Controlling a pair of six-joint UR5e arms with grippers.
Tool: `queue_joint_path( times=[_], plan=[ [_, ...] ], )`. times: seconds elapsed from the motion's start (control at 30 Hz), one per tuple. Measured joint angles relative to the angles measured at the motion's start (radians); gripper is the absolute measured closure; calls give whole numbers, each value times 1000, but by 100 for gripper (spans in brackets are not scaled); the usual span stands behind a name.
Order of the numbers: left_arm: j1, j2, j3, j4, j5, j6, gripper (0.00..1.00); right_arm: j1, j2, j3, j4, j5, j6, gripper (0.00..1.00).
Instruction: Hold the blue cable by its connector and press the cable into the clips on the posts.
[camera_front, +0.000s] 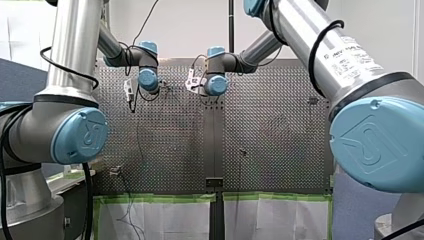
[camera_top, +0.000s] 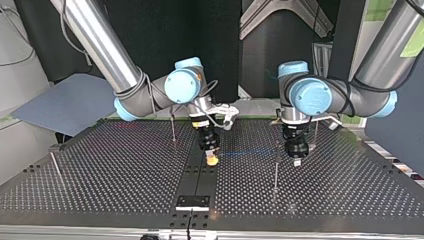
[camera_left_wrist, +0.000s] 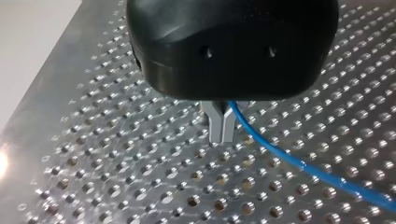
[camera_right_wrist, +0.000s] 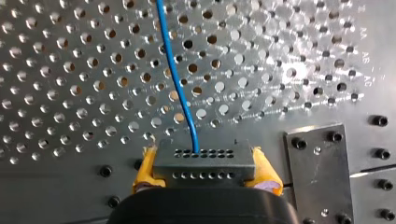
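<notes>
Top view | dark perforated table (camera_top: 110, 165) | blue cable (camera_top: 250, 152) above it | black backdrop (camera_top: 220, 50)

From across the table, a wide stretch of the perforated table (camera_top: 115, 175) lies open at the top view's left, between a thin post (camera_top: 56, 166) near that edge and another post (camera_top: 173, 127) just beside my right arm's wrist. Through the middle the blue cable (camera_top: 245, 152) bars the way, strung from the connector (camera_right_wrist: 205, 163) pinched in my right gripper (camera_top: 212, 160) across to my left gripper (camera_top: 297, 161). A tall post (camera_top: 275, 167) stands close against the cable near my left gripper, and one more post (camera_top: 315, 134) stands just behind it. Open table runs on toward the top view's right edge.
</notes>
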Motion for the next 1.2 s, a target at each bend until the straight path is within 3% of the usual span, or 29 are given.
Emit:
queue_joint_path(
  times=[0.47,0.53,0.57,0.6,0.63,0.67,0.7,0.73,0.8,1.03,1.2],
  plan=[
    [26,-2,10,7,32,-8,100,-24,3,-1,-2,-19,0,100],
    [27,-2,10,11,34,-13,95,-25,3,-2,-2,-25,0,100],
    [28,-2,10,12,35,-15,71,-26,4,-1,-2,-27,0,100],
    [28,-2,10,14,35,-16,55,-26,4,-1,-2,-29,0,100],
    [28,-2,10,16,34,-18,55,-26,4,-1,-2,-30,0,100],
    [28,-2,10,16,33,-18,34,-26,4,-2,-1,-31,0,100],
    [28,-2,10,16,31,-19,24,-26,3,-2,-1,-33,0,100],
    [28,-2,10,16,26,-21,24,-26,4,-2,0,-34,0,100],
    [29,-2,10,15,14,-25,7,-27,3,-2,1,-36,0,100],
    [25,-2,10,-20,-45,-9,1,-26,3,-2,4,-39,-1,100],
    [19,-1,10,-63,-48,-21,1,-26,3,-2,6,-44,0,100]
  ],
)
